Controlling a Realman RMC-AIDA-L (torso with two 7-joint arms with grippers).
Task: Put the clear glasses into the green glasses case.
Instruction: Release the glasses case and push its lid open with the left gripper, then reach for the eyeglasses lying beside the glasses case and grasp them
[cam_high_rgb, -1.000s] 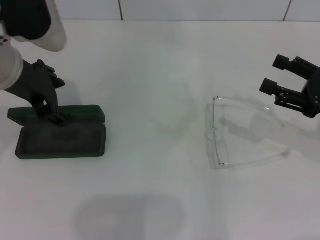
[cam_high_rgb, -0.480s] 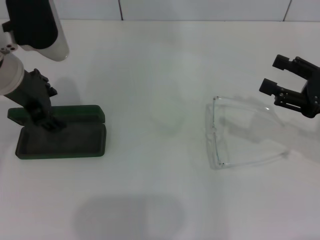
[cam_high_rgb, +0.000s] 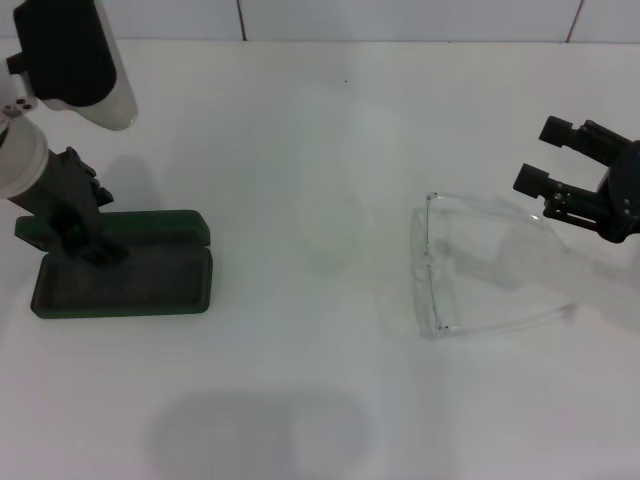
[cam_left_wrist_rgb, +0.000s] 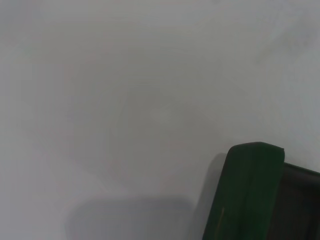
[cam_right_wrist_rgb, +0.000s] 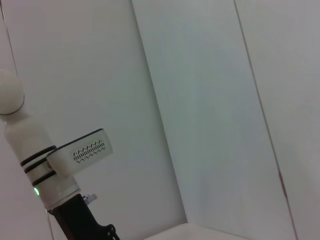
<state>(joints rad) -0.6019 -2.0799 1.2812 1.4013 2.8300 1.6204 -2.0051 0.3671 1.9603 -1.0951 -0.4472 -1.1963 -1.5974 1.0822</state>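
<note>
Your left gripper (cam_high_rgb: 98, 252) hovers over the open green glasses case (cam_high_rgb: 150, 280), fingers' state unclear. Your right gripper (cam_high_rgb: 545, 165), fingers spread, hovers beside the clear glasses (cam_high_rgb: 490, 265) on the white desk (cam_high_rgb: 300, 380), below a tiled wall (cam_high_rgb: 400, 18).

Green case (cam_high_rgb: 125, 270) open w/ left gripper (cam_high_rgb: 95, 250) above, clear glasses (cam_high_rgb: 480, 270) nr right gripper (cam_high_rgb: 545, 160)

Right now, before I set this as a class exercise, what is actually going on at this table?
A two-armed robot is packing spectacles. The dark green rectangular hinged glasses case lies open on the white table at the robot's left, with the left gripper hovering above its open interior. The transparent colourless plastic glasses lie unfolded on the robot's right side, not yet picked up. The right gripper is open, just beyond them, touching nothing.
</note>
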